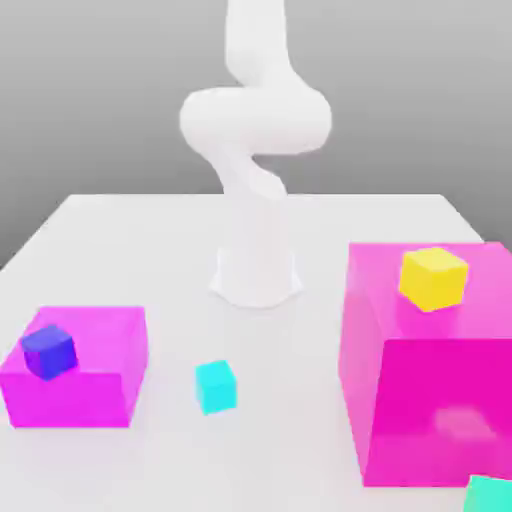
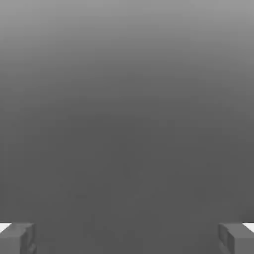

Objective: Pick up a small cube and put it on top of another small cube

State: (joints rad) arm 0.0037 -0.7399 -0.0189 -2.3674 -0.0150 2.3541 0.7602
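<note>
The arm (image 1: 255, 150) rises from the table's (image 1: 150, 240) far middle, its gripper (image 2: 127, 238) spread wide, holding nothing. Two magenta blocks (image 1: 75, 365) stand near the front corners. The cyan cube (image 1: 215, 387) lies between them.

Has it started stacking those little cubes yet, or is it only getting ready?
Nothing is stacked yet. The small cyan cube sits alone on the table, untouched. The gripper is open and empty. All of it is left: grasp that cube, lift it, and set it on another cube, perhaps the dark blue cube.
</note>
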